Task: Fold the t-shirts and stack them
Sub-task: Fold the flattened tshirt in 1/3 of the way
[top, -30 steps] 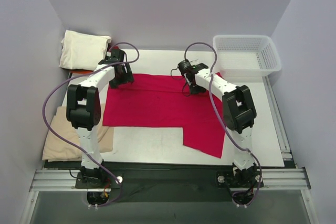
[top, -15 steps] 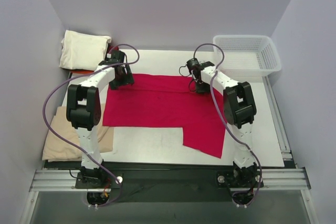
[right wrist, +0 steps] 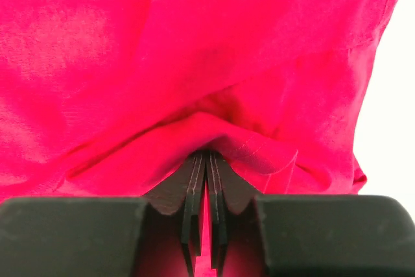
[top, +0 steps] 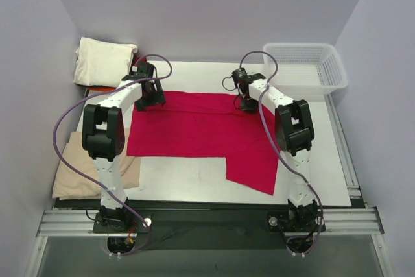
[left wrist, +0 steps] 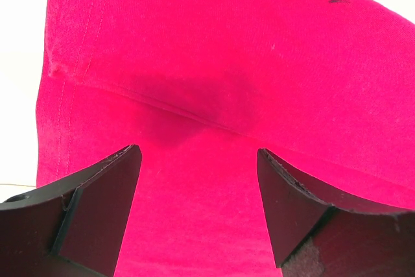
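Note:
A crimson-red t-shirt [top: 194, 128] lies spread flat on the table, with one flap reaching toward the near right. My left gripper [top: 148, 99] hovers over the shirt's far left corner. In the left wrist view it [left wrist: 198, 154] is open, with red cloth [left wrist: 214, 63] and a seam between the fingers. My right gripper [top: 245, 103] is at the shirt's far right edge. In the right wrist view it [right wrist: 206, 155] is shut on a pinched fold of the red cloth [right wrist: 214, 128]. A folded cream-white t-shirt [top: 104, 61] lies at the far left, with an orange-red sliver [top: 97, 88] beneath it. A tan-beige shirt [top: 71, 168] lies at the near left.
A white plastic lattice basket [top: 305, 69] stands at the far right corner. Grey walls close in on the left, back and right. The table's [top: 188, 176] near edge meets a metal rail by the arm bases.
My right gripper has moved down and closed on the cloth at the shirt's far edge. The left arm has not moved.

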You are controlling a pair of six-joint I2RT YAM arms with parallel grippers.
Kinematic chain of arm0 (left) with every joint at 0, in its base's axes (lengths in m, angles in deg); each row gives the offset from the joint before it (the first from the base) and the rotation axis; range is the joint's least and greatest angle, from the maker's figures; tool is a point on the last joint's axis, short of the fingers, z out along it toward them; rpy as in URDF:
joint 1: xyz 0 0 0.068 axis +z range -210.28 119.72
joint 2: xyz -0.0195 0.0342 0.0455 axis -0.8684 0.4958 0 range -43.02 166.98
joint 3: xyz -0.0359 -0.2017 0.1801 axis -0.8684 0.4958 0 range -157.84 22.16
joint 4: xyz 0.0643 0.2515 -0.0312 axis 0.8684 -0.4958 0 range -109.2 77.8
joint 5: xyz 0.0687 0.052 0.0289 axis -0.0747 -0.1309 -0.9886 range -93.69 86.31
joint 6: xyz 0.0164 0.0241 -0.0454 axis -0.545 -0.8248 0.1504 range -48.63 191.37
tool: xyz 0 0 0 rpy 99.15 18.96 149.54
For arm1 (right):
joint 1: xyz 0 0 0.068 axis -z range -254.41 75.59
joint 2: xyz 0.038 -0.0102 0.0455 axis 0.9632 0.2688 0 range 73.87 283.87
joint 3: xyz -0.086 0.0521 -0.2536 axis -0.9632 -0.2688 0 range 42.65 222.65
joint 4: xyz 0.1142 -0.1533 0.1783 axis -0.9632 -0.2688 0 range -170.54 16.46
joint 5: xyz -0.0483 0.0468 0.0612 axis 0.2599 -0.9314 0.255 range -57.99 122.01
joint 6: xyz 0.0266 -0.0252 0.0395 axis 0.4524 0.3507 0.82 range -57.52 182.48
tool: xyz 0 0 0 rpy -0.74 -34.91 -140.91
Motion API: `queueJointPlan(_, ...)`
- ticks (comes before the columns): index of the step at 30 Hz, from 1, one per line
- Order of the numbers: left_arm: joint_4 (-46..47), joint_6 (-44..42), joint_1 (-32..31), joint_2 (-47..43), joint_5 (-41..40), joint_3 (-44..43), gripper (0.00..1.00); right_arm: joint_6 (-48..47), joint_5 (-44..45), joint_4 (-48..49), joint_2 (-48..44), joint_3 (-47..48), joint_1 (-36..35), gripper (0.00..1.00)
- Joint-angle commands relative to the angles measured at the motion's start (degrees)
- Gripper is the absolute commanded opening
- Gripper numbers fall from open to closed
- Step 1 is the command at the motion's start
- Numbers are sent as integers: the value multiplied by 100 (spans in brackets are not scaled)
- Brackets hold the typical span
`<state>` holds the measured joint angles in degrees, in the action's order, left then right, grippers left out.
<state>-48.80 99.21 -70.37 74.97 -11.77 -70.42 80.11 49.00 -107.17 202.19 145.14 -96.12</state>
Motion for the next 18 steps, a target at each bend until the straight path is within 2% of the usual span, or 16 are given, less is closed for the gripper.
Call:
queueJointPlan(1, 92, -76, -11, -172, 61, -15, 83, -40, -12, -153, 19, 165, -17, 5)
queueJointPlan(3, 92, -76, -11, -180, 52, -6, 83, -49, 58, -144, -43, 69, -26, 0)
queueJointPlan(11, 153, -59, -11, -180, 78, 20, 83, 21, 111, -153, -324, -335, -87, 0)
queueJointPlan(13, 162, -50, -11, -180, 78, 29, 83, 30, 85, -144, -385, -423, -105, 16)
queueJointPlan(15, 171, -50, -20, -198, 87, 55, 83, 30, 76, -144, -403, -432, -122, 27)
queueJointPlan(18, 188, -50, -28, -207, 87, 73, 83, 13, 111, -144, -351, -371, -114, 34)
